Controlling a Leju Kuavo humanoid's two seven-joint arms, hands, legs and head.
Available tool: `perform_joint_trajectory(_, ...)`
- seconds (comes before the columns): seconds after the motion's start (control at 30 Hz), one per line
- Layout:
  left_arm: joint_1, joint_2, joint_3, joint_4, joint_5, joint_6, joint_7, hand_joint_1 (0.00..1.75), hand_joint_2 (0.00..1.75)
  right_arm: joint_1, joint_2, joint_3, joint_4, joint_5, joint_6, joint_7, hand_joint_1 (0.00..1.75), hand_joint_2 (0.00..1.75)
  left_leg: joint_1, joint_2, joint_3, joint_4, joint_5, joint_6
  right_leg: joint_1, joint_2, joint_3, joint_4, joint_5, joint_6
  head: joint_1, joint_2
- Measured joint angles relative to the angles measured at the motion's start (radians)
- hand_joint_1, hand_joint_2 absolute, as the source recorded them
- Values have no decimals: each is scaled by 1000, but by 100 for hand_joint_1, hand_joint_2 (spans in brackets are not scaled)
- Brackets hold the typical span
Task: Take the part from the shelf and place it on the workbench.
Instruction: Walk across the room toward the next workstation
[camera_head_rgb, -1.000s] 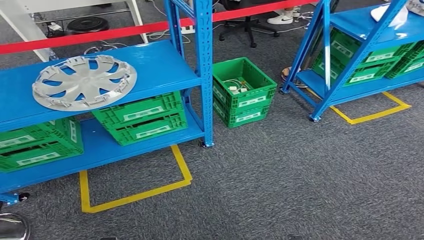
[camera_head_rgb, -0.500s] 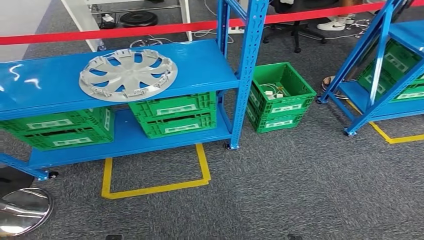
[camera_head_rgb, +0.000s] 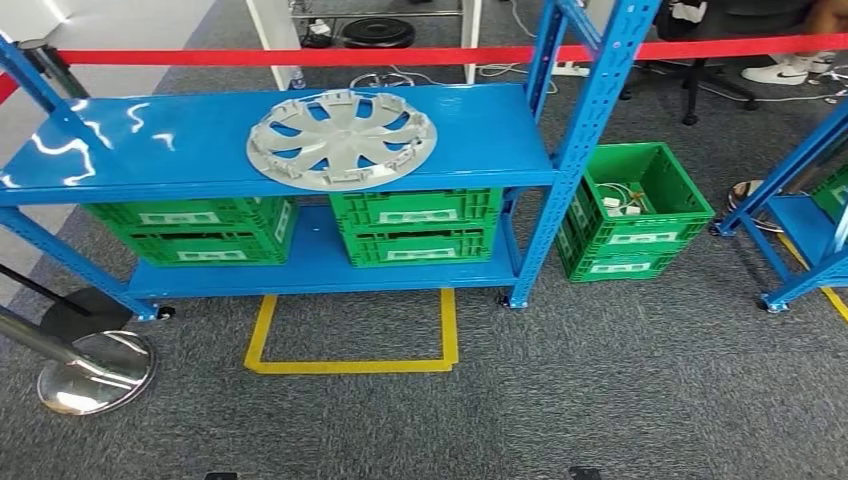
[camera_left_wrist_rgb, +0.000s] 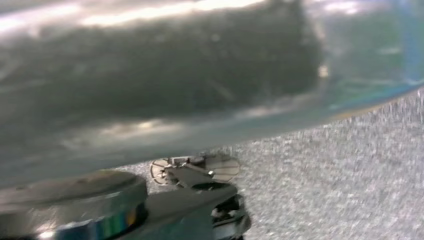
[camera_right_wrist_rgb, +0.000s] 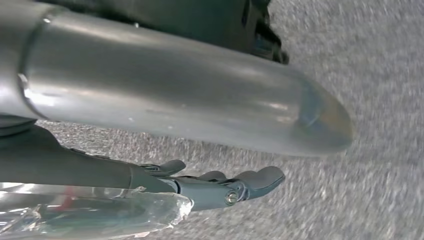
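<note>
The part, a grey plastic wheel cover (camera_head_rgb: 341, 139), lies flat on the top board of the blue shelf (camera_head_rgb: 480, 130), straight ahead of me in the head view. The right wrist view looks at grey carpet, where my right hand (camera_right_wrist_rgb: 220, 187) hangs with its fingers stretched out and nothing in them. My left hand (camera_left_wrist_rgb: 200, 205) appears as a blurred grey shape over carpet in the left wrist view, and its fingers are too unclear to read.
Green crates (camera_head_rgb: 415, 225) fill the shelf's lower board and another green crate (camera_head_rgb: 640, 215) stands on the floor to its right. A red barrier tape (camera_head_rgb: 400, 55) runs behind. A chrome stanchion base (camera_head_rgb: 95, 370) sits at the left and a second blue shelf (camera_head_rgb: 800, 220) at the right. A yellow floor outline (camera_head_rgb: 350, 365) lies before the shelf.
The whole picture has shifted right, so the camera has turned left. The shelf with the wheel cover now sits near the middle. Nothing on the shelf has moved.
</note>
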Motion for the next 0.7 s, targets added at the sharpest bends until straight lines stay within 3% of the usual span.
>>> perform_joint_trajectory(0.03,1,1,0,0,-3,-1,1,0,0,-1,1,4,0,2,0,-5,0,0,1,-11,-1,-4,0,4,0,-12,3,-2,-2,4,0,0)
perform_joint_trajectory(0.07,5,2,0,0,-6,-1,1,0,0,-3,2,8,0,4,2,-7,0,0,3,-23,0,-8,3,7,0,-8,4,1,-7,10,0,0)
perform_joint_trajectory(0.13,7,2,0,0,-12,-2,-1,0,0,-4,2,14,0,8,6,-11,0,0,10,-46,3,-16,8,16,-4,42,-15,48,-40,20,3,0)
perform_joint_trajectory(0.17,6,2,0,0,-15,-2,-2,0,0,-2,2,16,0,9,8,-13,0,0,12,-57,4,-18,10,19,-7,75,-42,104,-70,24,5,0)
perform_joint_trajectory(0.23,2,1,0,0,-20,-2,-2,0,0,3,2,20,-1,10,9,-13,0,0,13,-81,3,-17,9,22,-9,106,-112,243,-130,28,9,0)
perform_joint_trajectory(0.27,3,1,0,0,-21,-2,-3,0,0,5,2,22,-1,10,9,-13,0,0,13,-94,4,-17,9,23,-9,108,-137,286,-138,29,10,0)
perform_joint_trajectory(0.3,3,1,0,0,-21,-2,-3,0,0,6,2,23,-2,10,9,-13,0,0,14,-108,6,-16,9,23,-10,110,-146,292,-124,29,10,0)
perform_joint_trajectory(0.37,4,0,0,0,-21,-2,-3,0,0,7,2,26,-3,10,10,-14,0,0,15,-136,12,-16,7,20,-12,121,-107,188,-45,28,11,0)
perform_joint_trajectory(0.43,2,0,0,0,-22,-2,-3,0,0,6,2,29,-4,10,10,-14,0,0,13,-161,13,-12,3,12,-17,161,-51,58,12,26,11,0)
perform_joint_trajectory(0.5,1,0,0,0,-23,-2,-3,0,0,6,2,30,-5,10,10,-15,0,0,14,-180,6,-8,4,1,-17,183,-28,13,18,20,12,0)
perform_joint_trajectory(0.57,5,1,0,0,-26,0,-3,0,0,5,2,31,-5,10,11,-15,0,0,18,-193,-2,-3,4,-10,-16,165,-24,9,20,10,12,0)
perform_joint_trajectory(0.63,7,2,0,0,-31,1,-4,0,0,5,4,33,-6,10,13,-17,0,0,16,-161,-21,41,-21,-20,-19,146,-19,4,22,-2,7,0)
perform_joint_trajectory(0.7,3,2,0,0,-34,1,-7,0,0,6,5,34,-6,8,17,-20,0,0,15,-109,-72,153,-81,-29,-18,127,-15,1,19,-10,-1,0)
